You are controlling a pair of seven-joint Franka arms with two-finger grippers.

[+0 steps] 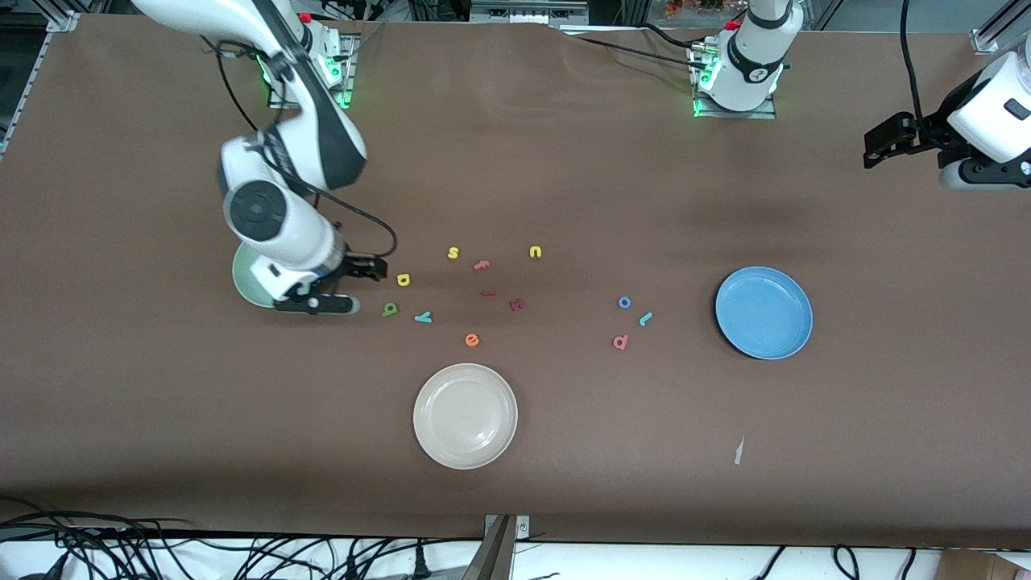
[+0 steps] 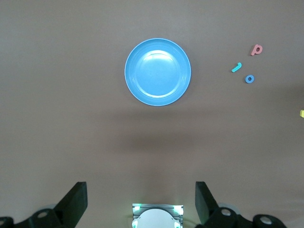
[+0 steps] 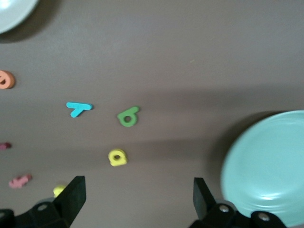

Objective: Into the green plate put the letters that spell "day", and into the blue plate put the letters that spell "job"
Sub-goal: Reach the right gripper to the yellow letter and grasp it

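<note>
The green plate (image 1: 244, 283) lies mostly hidden under my right arm and shows as a pale mint disc (image 3: 266, 166) in the right wrist view. My right gripper (image 1: 358, 286) (image 3: 137, 187) hangs open and empty between that plate and the yellow round-bowled letter (image 1: 403, 279) (image 3: 117, 157). Close by lie the green letter (image 1: 390, 309) (image 3: 128, 117) and the teal "y" (image 1: 423, 317) (image 3: 78, 108). The blue plate (image 1: 763, 312) (image 2: 157, 71) is empty. Beside it lie the blue "o" (image 1: 624, 302) (image 2: 249, 79), teal "j" (image 1: 645, 319) (image 2: 236, 67) and pink "d" (image 1: 620, 342) (image 2: 257, 49). My left gripper (image 1: 878, 145) (image 2: 141, 190) waits open, high over the left arm's end of the table.
A cream-white plate (image 1: 465, 416) sits nearest the front camera. An orange "e" (image 1: 472, 340), yellow "s" (image 1: 453, 253) and "u" (image 1: 536, 252), a pink letter (image 1: 482, 265) and dark red letters (image 1: 517, 304) lie in the middle. A white scrap (image 1: 739, 451) lies nearer the camera than the blue plate.
</note>
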